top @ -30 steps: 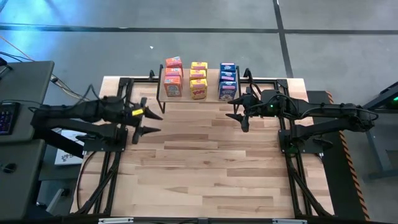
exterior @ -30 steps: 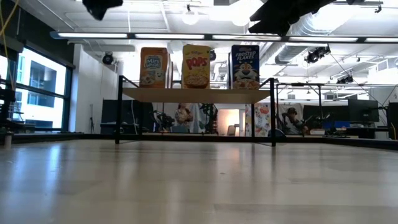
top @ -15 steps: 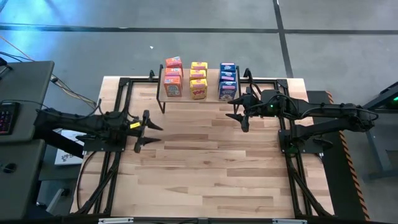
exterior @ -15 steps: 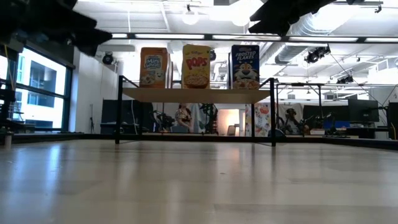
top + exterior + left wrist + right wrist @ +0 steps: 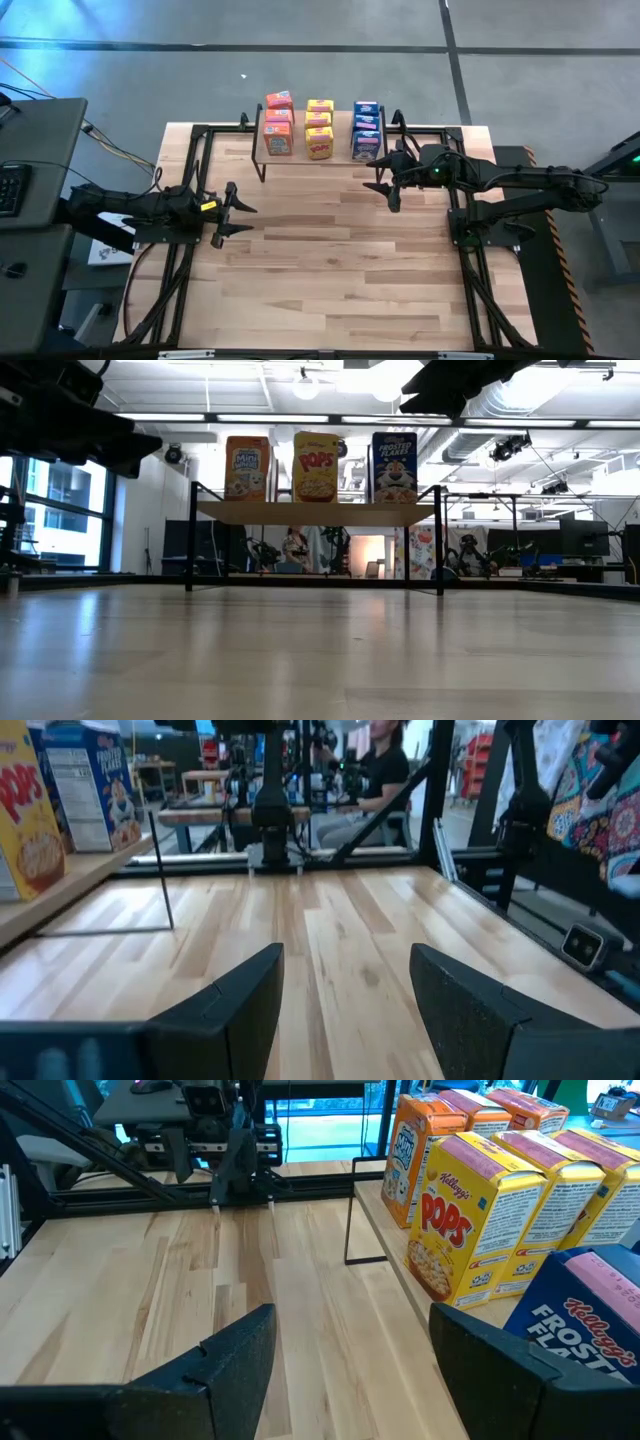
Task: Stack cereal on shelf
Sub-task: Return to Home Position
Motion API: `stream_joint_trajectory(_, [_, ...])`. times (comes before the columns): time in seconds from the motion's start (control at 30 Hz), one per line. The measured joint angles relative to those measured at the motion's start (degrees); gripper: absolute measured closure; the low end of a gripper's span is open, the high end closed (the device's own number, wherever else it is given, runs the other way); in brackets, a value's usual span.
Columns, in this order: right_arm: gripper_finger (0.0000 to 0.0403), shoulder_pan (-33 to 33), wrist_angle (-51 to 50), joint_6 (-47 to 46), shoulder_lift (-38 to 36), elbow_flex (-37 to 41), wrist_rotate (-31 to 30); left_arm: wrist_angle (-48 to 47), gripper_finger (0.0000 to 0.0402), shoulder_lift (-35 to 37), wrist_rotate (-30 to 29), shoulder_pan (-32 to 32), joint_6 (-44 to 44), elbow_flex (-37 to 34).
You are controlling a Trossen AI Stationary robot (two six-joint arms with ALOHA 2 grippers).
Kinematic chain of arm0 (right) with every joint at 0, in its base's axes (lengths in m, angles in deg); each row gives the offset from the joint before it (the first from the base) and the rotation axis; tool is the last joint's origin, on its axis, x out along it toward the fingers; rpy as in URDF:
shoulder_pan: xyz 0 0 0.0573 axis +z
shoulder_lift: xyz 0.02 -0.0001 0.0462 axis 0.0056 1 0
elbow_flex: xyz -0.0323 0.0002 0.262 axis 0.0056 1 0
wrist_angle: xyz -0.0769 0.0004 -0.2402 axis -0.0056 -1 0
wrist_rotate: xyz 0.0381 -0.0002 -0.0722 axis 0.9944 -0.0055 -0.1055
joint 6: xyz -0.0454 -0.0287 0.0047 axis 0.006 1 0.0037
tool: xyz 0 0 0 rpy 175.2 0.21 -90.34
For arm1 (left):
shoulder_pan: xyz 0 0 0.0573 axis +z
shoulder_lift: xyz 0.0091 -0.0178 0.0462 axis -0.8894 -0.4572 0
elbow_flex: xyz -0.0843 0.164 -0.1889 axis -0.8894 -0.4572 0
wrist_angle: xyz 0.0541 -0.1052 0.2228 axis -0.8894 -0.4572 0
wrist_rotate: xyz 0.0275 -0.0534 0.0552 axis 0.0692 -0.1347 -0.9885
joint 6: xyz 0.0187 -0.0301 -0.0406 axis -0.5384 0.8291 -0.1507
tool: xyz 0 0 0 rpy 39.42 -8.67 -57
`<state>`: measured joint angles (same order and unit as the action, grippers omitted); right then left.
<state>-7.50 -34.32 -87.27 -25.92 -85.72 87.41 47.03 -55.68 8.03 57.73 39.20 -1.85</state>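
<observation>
Left claw (image 5: 250, 219) hovers level, fingers spread, empty.

we see three orange-red cereal boxes (image 5: 279, 125), three yellow cereal boxes (image 5: 319, 128) with red lettering, and three blue cereal boxes (image 5: 366, 130) with white lettering. the shelf (image 5: 315, 511) has a light wooden top and thin black legs. the table (image 5: 330, 270) is pale wood in long streaked planks, edged by a black frame. the left gripper (image 5: 245, 218) is black with a yellow tag behind its jaws; the right gripper (image 5: 372, 175) is black. the floor (image 5: 300, 60) is grey.
</observation>
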Motion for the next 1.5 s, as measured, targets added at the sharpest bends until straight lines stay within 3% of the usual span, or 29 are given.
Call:
stream_joint_trajectory(0.37, [0.0146, 0.0, 0.0, 0.0, 0.0, 0.0, 0.0, -6.7, 0.0192, 9.8, -1.9, 0.6, -7.4, 0.0])
stream_joint_trajectory(1.5, [0.0146, 0.0, -0.2, 0.0, 0.0, 0.0, 0.0, -7.1, 0.0192, 8.3, -3.1, 0.5, -3.6, 0.0])
